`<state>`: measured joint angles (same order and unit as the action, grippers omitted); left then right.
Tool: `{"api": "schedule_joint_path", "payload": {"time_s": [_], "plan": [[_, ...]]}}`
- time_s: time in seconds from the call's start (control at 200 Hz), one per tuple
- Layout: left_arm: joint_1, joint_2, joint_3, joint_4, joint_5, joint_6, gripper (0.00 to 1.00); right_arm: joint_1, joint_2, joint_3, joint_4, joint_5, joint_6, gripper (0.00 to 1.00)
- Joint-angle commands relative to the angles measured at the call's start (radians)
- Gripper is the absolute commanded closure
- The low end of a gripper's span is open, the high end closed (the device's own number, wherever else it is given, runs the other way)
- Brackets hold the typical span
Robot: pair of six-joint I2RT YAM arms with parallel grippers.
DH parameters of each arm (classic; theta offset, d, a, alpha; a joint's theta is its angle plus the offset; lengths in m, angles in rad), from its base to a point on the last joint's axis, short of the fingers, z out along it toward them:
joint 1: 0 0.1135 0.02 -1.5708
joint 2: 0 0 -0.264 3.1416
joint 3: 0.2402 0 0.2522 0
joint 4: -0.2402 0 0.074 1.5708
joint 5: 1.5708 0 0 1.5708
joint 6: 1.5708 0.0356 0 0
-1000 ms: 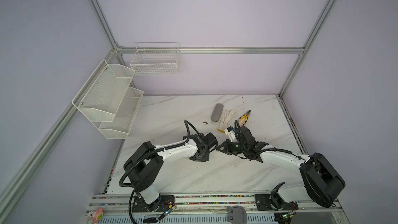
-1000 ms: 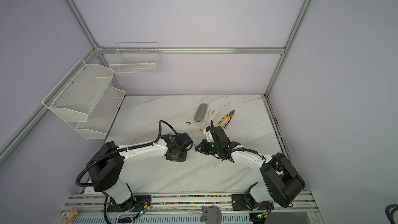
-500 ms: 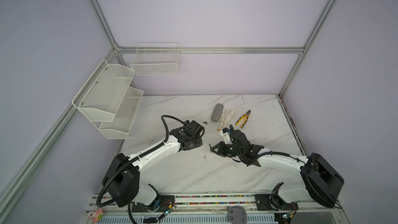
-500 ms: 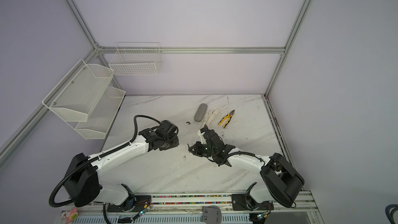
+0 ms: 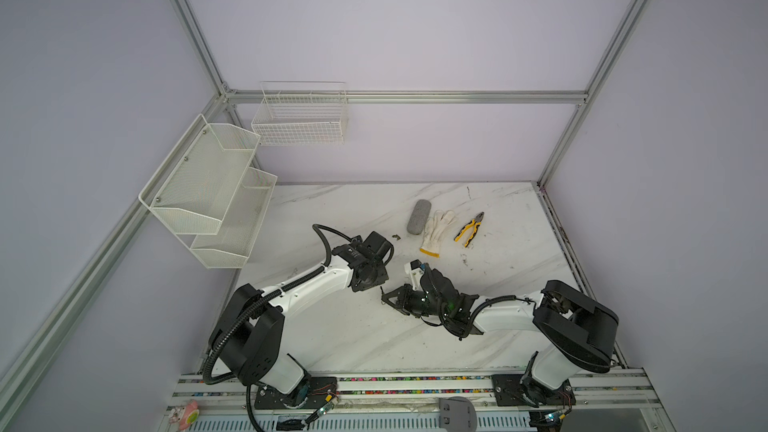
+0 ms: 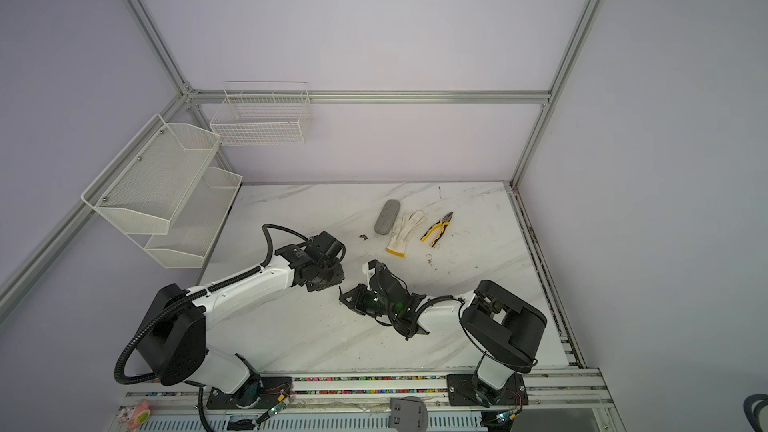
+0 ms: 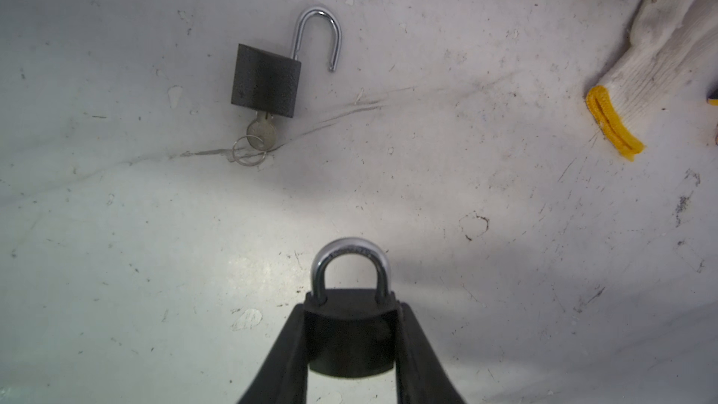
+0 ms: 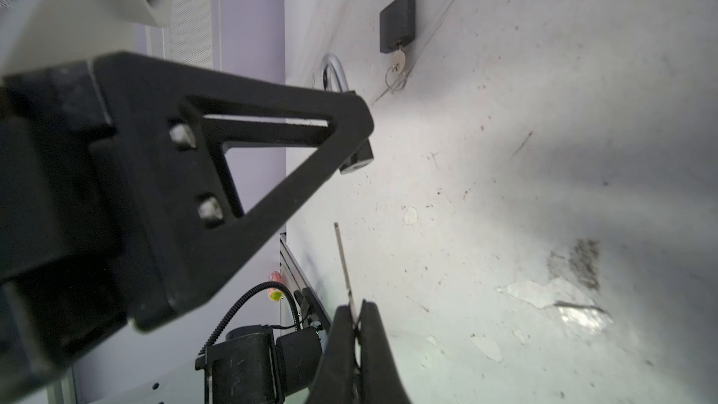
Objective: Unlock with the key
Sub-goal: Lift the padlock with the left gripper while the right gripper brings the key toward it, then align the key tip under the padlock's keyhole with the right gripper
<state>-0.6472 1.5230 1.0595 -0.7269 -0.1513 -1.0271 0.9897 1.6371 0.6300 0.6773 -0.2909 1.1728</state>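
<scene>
My left gripper [image 7: 352, 305] is shut on the body of a black padlock [image 7: 351, 340] whose steel shackle is closed. In both top views this gripper [image 5: 371, 278] [image 6: 326, 280] hangs over the middle of the table. My right gripper [image 8: 355, 316] is shut on a thin key [image 8: 344, 266], seen edge-on, whose tip points toward the bottom of the held padlock [image 8: 356, 160] a short gap away. In a top view the right gripper [image 5: 388, 297] sits just right of the left one. A second black padlock [image 7: 266, 79] lies on the table with its shackle open and its own key [image 7: 262, 136] in it.
At the back of the marble table lie a grey case [image 5: 417, 216], a white glove [image 5: 436, 232] with a yellow cuff, yellow-handled pliers [image 5: 469, 228] and a small dark scrap [image 5: 397, 237]. White mesh shelves [image 5: 208, 193] and a wire basket [image 5: 299, 118] hang on the left and back walls.
The left gripper with the padlock has moved back and to the left. The right gripper with the key has followed it leftward. Both grips are unchanged.
</scene>
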Motion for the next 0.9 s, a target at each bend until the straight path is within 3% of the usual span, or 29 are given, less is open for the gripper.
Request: {"api": "schedule_joint_path", "payload": {"time_s": [0.0, 0.275, 0.895], "plan": [[0.004, -0.024, 0.103, 0.004, -0.032, -0.024, 1.00, 0.009, 0.021, 0.004, 0.108, 0.028, 0.062, 1.00], [0.004, -0.037, 0.114, 0.011, -0.014, -0.015, 1.00, 0.023, 0.109, 0.020, 0.186, 0.005, 0.093, 1.00], [-0.008, -0.069, 0.097, 0.019, 0.005, 0.005, 1.00, -0.011, 0.100, 0.045, 0.155, 0.009, 0.063, 1.00]]}}
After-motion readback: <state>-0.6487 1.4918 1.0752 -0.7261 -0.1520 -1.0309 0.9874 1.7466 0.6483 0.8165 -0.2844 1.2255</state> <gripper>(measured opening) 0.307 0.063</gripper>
